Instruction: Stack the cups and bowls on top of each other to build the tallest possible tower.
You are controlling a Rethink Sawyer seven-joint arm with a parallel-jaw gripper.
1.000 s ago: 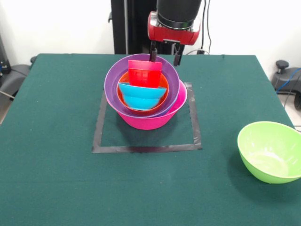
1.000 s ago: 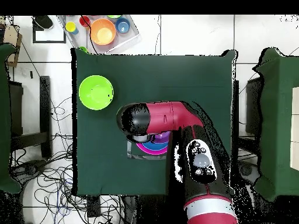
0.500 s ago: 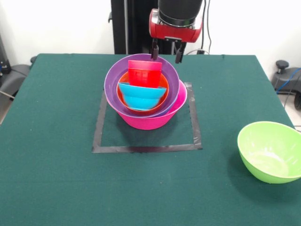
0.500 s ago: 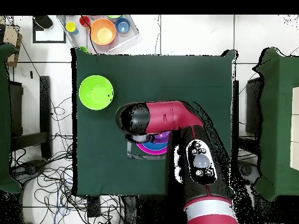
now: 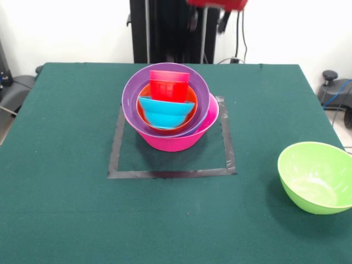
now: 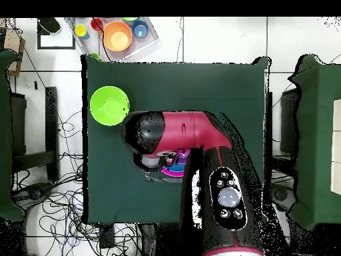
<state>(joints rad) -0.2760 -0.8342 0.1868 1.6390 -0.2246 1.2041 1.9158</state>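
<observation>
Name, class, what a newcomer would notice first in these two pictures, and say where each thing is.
First comes the tower inside the taped square at the table's middle: a pink bowl holding purple, orange and blue bowls, with a red cup on top. Next is the lime green bowl, alone near the table's edge. In the overhead view the red and black arm covers most of the tower.

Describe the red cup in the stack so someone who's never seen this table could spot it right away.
Start at the black tape square on the green table, where the big pink bowl sits. Nested in it are a purple bowl, an orange one and a blue one. The red cup stands at the very top, narrower than every bowl.
</observation>
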